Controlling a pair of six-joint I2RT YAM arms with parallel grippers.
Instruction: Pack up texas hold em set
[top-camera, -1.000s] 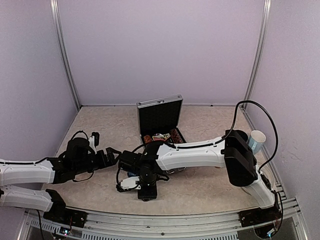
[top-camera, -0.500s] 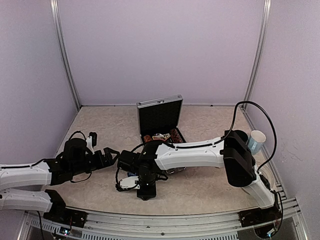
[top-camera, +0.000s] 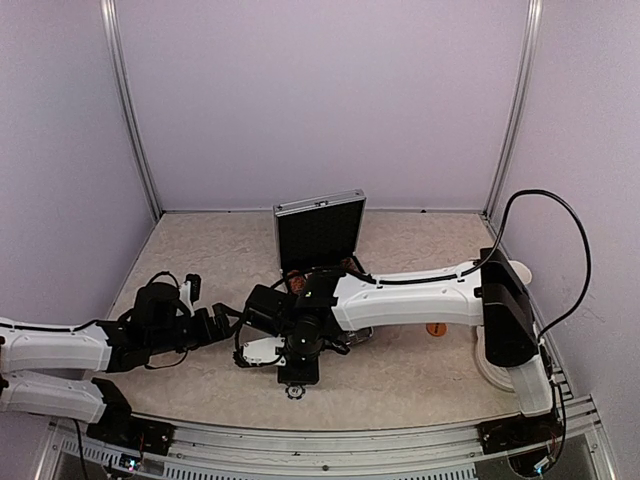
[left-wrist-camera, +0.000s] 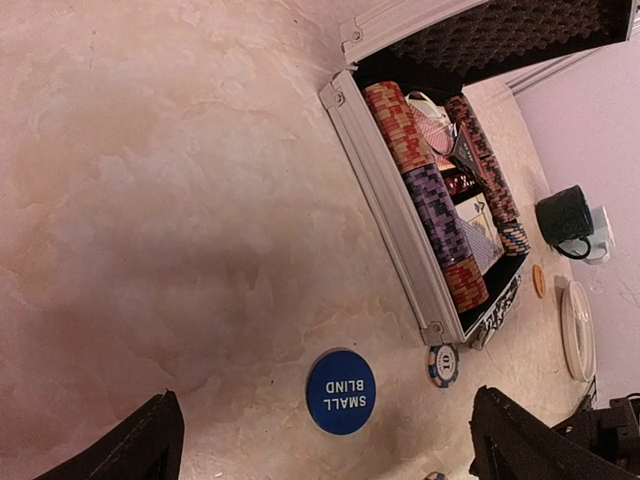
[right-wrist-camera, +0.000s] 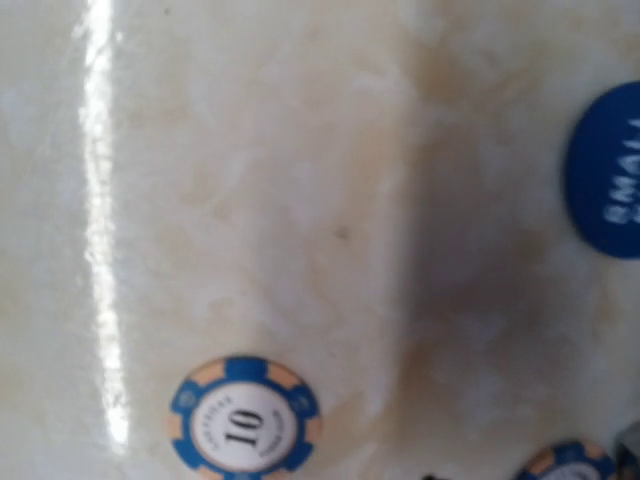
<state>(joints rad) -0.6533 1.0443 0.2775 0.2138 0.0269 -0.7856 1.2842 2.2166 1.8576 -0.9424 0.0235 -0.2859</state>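
Observation:
The silver case (top-camera: 320, 232) stands open at the table's middle, lid upright. In the left wrist view the case (left-wrist-camera: 385, 190) holds rows of red and purple chips (left-wrist-camera: 425, 190) and cards. A blue SMALL BLIND button (left-wrist-camera: 341, 391) lies on the table in front of it, between the wide-open fingers of my left gripper (left-wrist-camera: 335, 445). A blue 10 chip (left-wrist-camera: 442, 365) lies by the case corner. My right gripper (top-camera: 296, 378) points down beside a loose chip (top-camera: 293, 391). The right wrist view shows a 10 chip (right-wrist-camera: 243, 417) flat on the table, but not its own fingers.
A dark mug (left-wrist-camera: 563, 215) and a pale-blue mug (left-wrist-camera: 600, 222) stand beyond the case, a round pale coaster (left-wrist-camera: 577, 330) near them. A small orange disc (top-camera: 435, 328) lies under the right forearm. Another chip (right-wrist-camera: 570, 462) sits at the right wrist view's lower edge.
The right arm's elbow has swung out to the right and now hides the mug. Its gripper has drawn back a little, uncovering a chip at its tip. The left gripper has barely moved.

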